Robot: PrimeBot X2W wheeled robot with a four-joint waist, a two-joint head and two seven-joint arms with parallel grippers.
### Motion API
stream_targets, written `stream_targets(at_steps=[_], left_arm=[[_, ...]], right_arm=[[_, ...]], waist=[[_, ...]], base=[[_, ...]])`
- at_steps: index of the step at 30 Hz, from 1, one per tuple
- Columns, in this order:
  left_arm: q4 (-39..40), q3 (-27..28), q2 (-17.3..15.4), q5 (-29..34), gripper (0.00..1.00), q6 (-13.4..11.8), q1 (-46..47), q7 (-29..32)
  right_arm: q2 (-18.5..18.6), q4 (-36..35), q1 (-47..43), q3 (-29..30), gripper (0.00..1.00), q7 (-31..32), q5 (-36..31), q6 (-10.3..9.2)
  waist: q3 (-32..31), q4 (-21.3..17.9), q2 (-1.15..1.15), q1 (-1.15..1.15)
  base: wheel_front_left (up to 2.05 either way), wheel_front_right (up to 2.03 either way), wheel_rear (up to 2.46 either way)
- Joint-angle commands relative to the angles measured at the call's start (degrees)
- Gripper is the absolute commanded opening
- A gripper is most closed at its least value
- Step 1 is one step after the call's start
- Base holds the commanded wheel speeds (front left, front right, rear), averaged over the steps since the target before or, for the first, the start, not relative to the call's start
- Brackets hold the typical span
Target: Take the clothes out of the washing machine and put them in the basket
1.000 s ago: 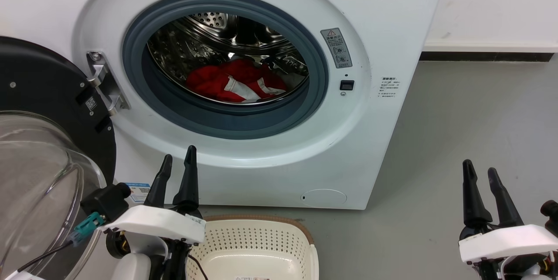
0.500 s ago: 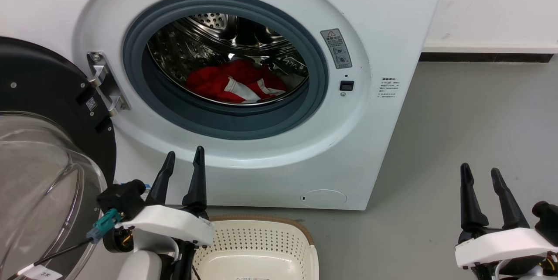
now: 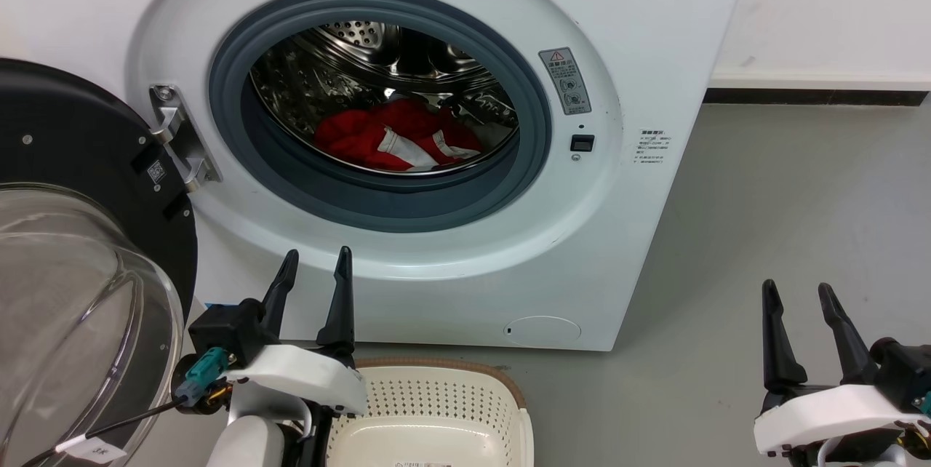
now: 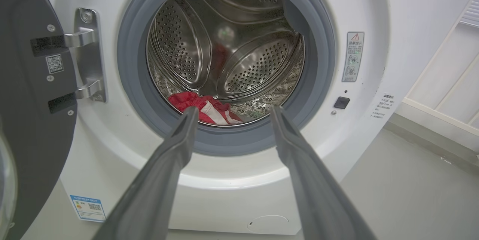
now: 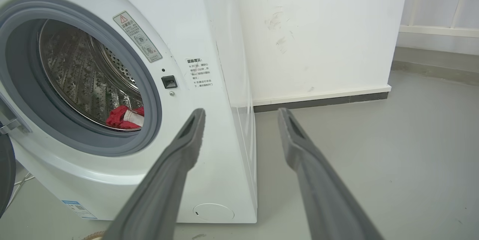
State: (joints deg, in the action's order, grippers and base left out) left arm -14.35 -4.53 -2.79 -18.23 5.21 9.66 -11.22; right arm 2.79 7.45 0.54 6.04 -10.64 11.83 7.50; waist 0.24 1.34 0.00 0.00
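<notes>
Left end effector (image 3: pixel 316 254): released, its two dark fingers spread and holding nothing, raised at the lower left of the head view in front of the washing machine's lower panel. In the left wrist view the fingers point toward the lower edge of the drum opening without touching it. Right end effector (image 3: pixel 796 286): likewise released and empty, fingers apart, positioned at the lower right over the grey floor (image 3: pixel 785 198), well apart from the machine's right side. The basket (image 3: pixel 436 364) sits on the floor just beside the left end effector, directly below the machine front; the visible part of its interior holds no garments. The washing machine (image 3: pixel 640 52) stands with its door (image 3: pixel 65 140) swung fully open to the left on a metal hinge (image 3: pixel 178 140), the clear glass bowl of the door facing the camera. The grey rubber ring (image 3: pixel 407 212) frames the perforated steel drum (image 3: pixel 327 81). The clothes (image 3: pixel 364 136), red fabric with white trim, lie in a heap on the drum floor toward the front, inside the machine and apart from both end effectors. A warning label (image 3: pixel 564 80) and a dark latch slot (image 3: pixel 580 142) are on the front panel to the right of the opening.
</notes>
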Motion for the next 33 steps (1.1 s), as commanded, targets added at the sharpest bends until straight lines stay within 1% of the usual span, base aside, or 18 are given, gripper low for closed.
stream_targets(at_steps=[1, 18, 33], left_arm=[[0.0, -0.1, -0.1, 1.6, 1.0, -0.3, 1.0, -0.5], [-2.0, -0.9, -0.1, 9.7, 1.0, -1.0, 1.6, -2.5], [-3.3, -1.2, -0.1, 15.2, 1.0, -1.3, 2.0, -4.1]], right_arm=[[0.2, -0.1, -0.4, 0.2, 1.0, -0.4, -1.6, -0.02], [0.2, 0.9, -0.7, 0.3, 1.0, -1.7, -9.2, -0.02], [0.2, 1.5, -0.8, 0.4, 1.0, -3.2, -14.7, -0.02]], waist=[[0.0, 0.0, 0.0, 0.0], [0.2, 0.3, 0.0, 0.0], [0.3, 0.6, 0.0, 0.0]], base=[[0.0, 0.0, 0.0], [0.0, 0.0, 0.0], [0.0, 0.0, 0.0]])
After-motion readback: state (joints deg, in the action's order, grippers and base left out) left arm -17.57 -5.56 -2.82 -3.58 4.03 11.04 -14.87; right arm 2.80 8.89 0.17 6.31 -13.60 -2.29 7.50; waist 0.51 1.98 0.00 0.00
